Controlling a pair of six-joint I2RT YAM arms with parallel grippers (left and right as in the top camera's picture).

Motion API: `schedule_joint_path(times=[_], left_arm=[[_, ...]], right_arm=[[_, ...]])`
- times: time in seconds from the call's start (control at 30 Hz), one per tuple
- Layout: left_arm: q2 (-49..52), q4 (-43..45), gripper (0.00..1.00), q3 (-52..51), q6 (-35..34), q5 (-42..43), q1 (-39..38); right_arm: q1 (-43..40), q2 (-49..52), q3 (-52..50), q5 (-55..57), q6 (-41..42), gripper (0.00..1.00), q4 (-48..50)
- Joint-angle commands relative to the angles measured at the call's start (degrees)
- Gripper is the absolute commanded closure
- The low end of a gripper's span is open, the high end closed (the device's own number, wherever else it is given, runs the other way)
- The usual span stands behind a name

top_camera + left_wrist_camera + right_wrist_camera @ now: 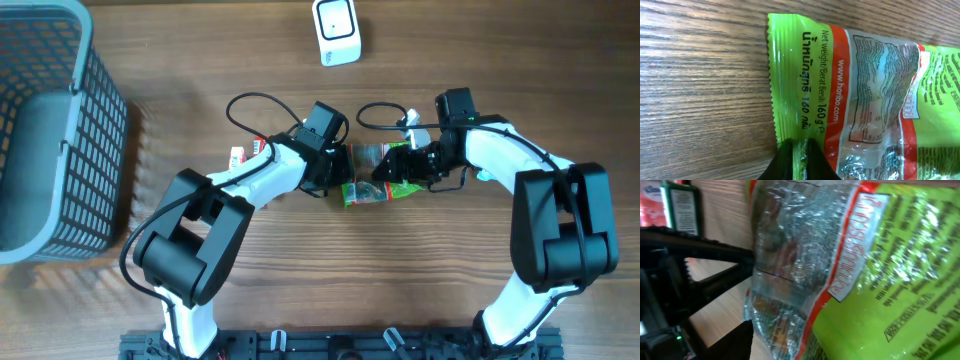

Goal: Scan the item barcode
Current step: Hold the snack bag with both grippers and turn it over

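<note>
**Bag pinched by left pincer at mid-worktop, scanner well apart**

Surface: brown wood-grain worktop [520, 60], grain running left to right, matte, lit evenly. Fills every view to the edges; nothing of the room past it to be seen.

Far left: grey mesh basket [100, 150], upright, partly cut off by the frame edge. Top centre: white scanner [337, 32], alone, well apart from both arms. Small red-and-white packet [238, 155] flat on the wood just beside the left arm. Black cable loops [250, 105] over each wrist.

Task thing: green bag [372, 190] with a red band and a clear window, at the middle of the worktop between the two pincers. Print side up in the left wrist view, weight text and web address readable, crimped end on the wood. No barcode made out in any view.

Left pincer [800, 150]: fingers closed tight on the bag's crimped edge, film caught between the tips.

Right pincer [408, 168]: at the bag's other end, bag filling its wrist view very close and tilted. Two dark fingers [737, 342] visible, at left and low left beside the film. Not gripping, merely around the bag.
</note>
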Motion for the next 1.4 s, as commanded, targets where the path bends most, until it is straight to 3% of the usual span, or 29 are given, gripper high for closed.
schedule_joint_path(times=[0.0,0.2,0.37,0.43,0.5,0.57,0.9,1.0,1.13,1.37], left_arm=[[3.3,-0.7,0.94,-0.7,0.3,-2.0,-0.2],[3.3,-1.1,0.95,-0.7,0.3,-2.1,-0.2],[3.3,-1.0,0.95,-0.7,0.3,-2.4,-0.2],[3.3,-1.1,0.95,-0.7,0.3,-2.4,-0.2],[3.3,-1.1,0.96,-0.7,0.3,-2.4,-0.2],[3.3,-1.2,0.96,-0.7,0.3,-2.4,-0.2],[2.7,-3.1,0.96,-0.6,0.3,-2.3,-0.2],[-1.1,-4.0,0.96,-0.6,4.4,-2.4,0.0],[-7.6,-4.3,0.96,-0.5,5.0,-2.2,0.3],[-6.6,-1.3,0.96,-0.5,4.5,8.3,-0.4]], right_arm=[[0.3,1.2,-0.7,-13.6,0.5,0.41,0.8],[-1.4,1.2,-1.1,-3.6,0.7,0.37,-2.7],[-1.5,1.2,-6.6,-3.1,3.3,0.35,2.8],[-1.5,1.2,-8.8,-3.2,6.3,0.46,6.3],[-1.5,1.2,-9.0,-4.3,6.7,0.75,7.6],[-1.9,1.2,-8.9,-7.0,6.6,0.94,9.0],[-11.4,1.2,-7.9,-17.0,5.3,0.96,10.4],[-12.8,1.2,-7.9,-16.9,2.8,0.96,9.1],[-12.7,1.2,-7.9,-16.8,1.1,0.96,9.1],[-12.7,1.2,-7.9,-11.8,0.1,0.96,8.5]])
